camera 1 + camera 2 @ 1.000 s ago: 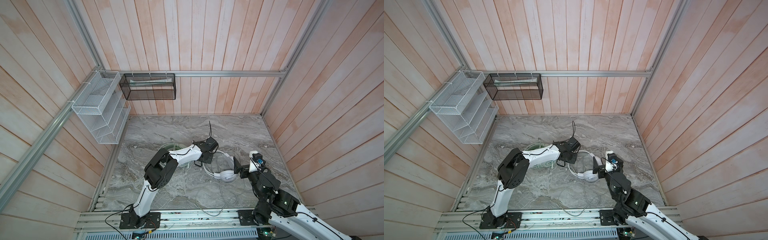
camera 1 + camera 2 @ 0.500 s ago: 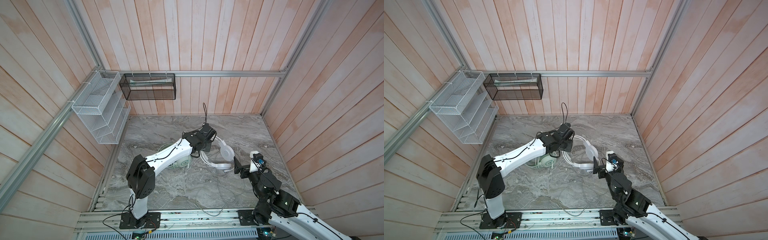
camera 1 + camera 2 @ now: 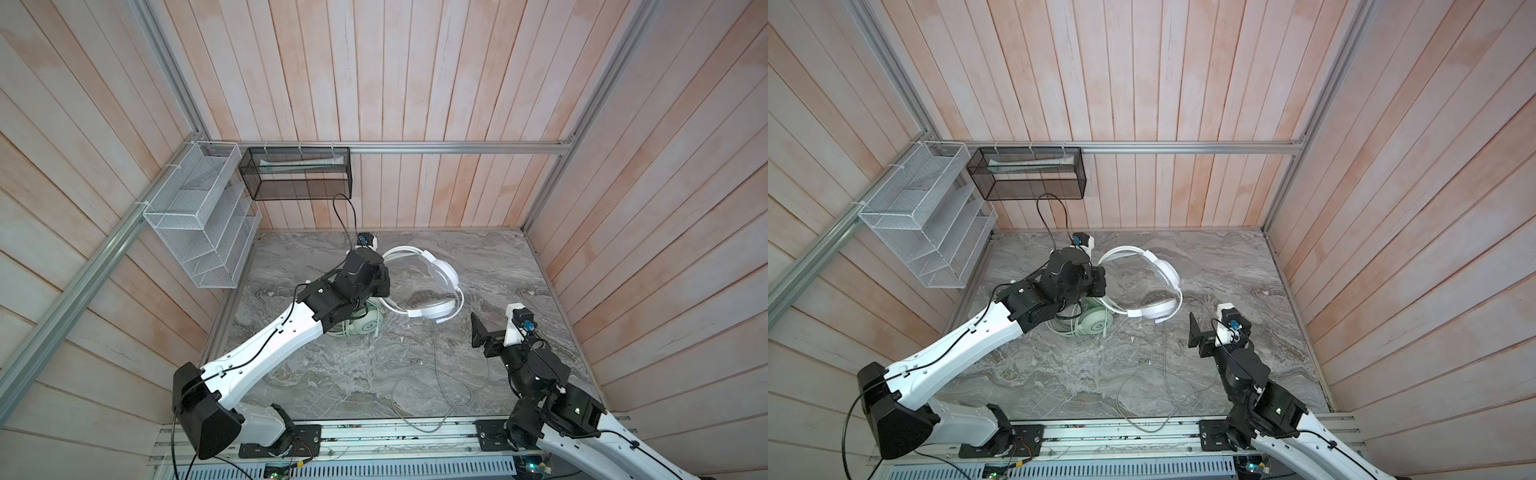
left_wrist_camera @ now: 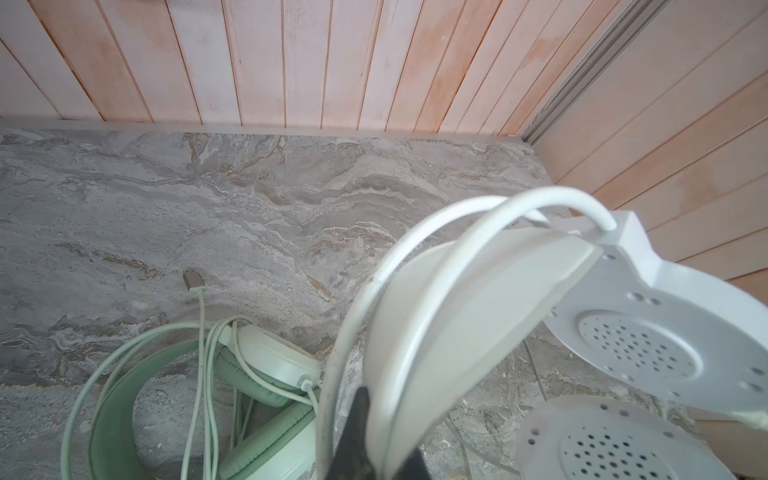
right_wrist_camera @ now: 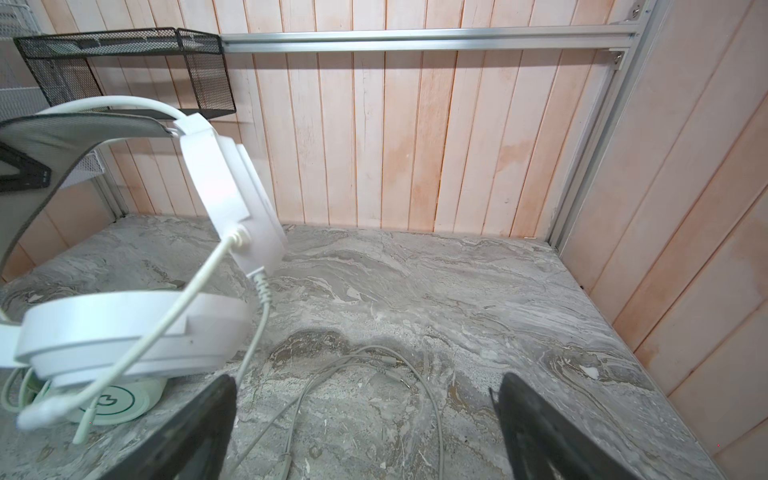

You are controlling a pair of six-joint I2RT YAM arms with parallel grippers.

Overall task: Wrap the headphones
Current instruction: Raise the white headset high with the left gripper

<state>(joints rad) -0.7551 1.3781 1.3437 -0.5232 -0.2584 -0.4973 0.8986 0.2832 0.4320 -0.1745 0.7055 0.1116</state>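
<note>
Right wrist view: right tool (image 5: 365, 380) has its jaws wide apart and empty, hovering low over the surface (image 5: 457, 291). The loose grey cord (image 5: 345, 374) lies just ahead of it, jack ends showing. In both top views that cord trails in slack loops toward the front rail (image 3: 415, 434).

Past it the white headset (image 5: 124, 328) hangs lifted, lower cup just above the mint-green headset (image 5: 120, 399), which lies on the surface left of centre. Left wrist view: left tool (image 4: 374, 436) is clamped together on the white headband. The green cord (image 4: 199, 353) is looped over its own band, USB plug (image 4: 193, 280) on the surface.

Far back on the walls are the black mesh basket (image 3: 297, 174) and the white wire rack (image 3: 199, 224).

Step, my read: white headset is held up for winding, cord not yet wrapped. The next move likely needs the right tool to drop, pinch the cord near the cup and wind it round the band, clear of the green set.
</note>
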